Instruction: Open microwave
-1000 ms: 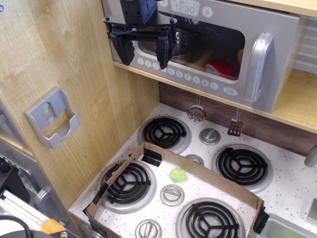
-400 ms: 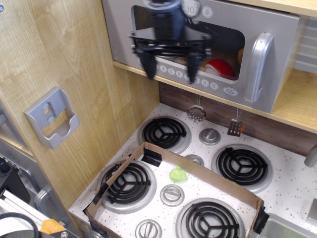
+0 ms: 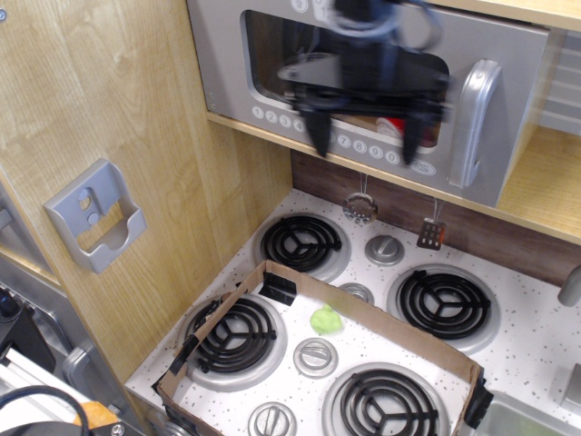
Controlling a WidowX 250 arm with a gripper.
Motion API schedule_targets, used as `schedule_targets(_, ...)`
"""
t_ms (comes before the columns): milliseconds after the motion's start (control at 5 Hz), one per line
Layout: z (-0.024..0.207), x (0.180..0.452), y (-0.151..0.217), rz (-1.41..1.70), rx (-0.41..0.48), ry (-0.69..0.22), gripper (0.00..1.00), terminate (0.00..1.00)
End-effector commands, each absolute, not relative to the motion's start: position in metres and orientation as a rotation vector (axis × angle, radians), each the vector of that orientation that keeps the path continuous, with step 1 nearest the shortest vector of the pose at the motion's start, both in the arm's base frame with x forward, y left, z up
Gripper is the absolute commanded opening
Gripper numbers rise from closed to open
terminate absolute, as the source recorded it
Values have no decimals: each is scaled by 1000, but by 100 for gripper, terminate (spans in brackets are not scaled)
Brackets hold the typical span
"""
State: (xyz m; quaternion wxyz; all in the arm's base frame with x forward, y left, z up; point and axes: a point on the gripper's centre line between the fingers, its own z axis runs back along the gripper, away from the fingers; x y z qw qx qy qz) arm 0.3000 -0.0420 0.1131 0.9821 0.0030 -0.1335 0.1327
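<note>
The grey toy microwave (image 3: 272,109) sits on a wooden shelf at the top, door shut, with a clear window, a row of round number buttons and a chunky silver loop handle (image 3: 477,118) at its right. My black gripper (image 3: 367,143) hangs open in front of the window and button row, motion-blurred, fingers pointing down and spread wide. It holds nothing and is left of the handle, not touching it. The clock display is hidden behind my arm.
A grey wall bracket (image 3: 95,214) is fixed to the wooden side panel at left. Below is a white stove top with four black burners (image 3: 300,242) and a cardboard frame (image 3: 363,320) around the front ones. A green lump (image 3: 326,320) lies inside it. Small utensils (image 3: 360,207) hang under the shelf.
My gripper has swept right across the microwave front, from its left edge towards the handle. It stays open. The door has not moved.
</note>
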Motion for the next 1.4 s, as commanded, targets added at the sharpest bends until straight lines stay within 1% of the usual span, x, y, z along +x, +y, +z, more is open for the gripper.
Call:
schedule_targets(0,130,322,-73,185,-26,-330,100,0)
schedule_targets(200,130,338,-82,163,-32,-341,100,0)
schedule_targets(400,133,349,-86,153,-17,-355,100,0)
schedule_targets(800,143,371,-86,97,10,-356,100,0)
schedule_targets(1000,139,374,-84,70,4,-364,100,0)
schedule_targets(1200,132,367,-81,64,5,-371,100,0)
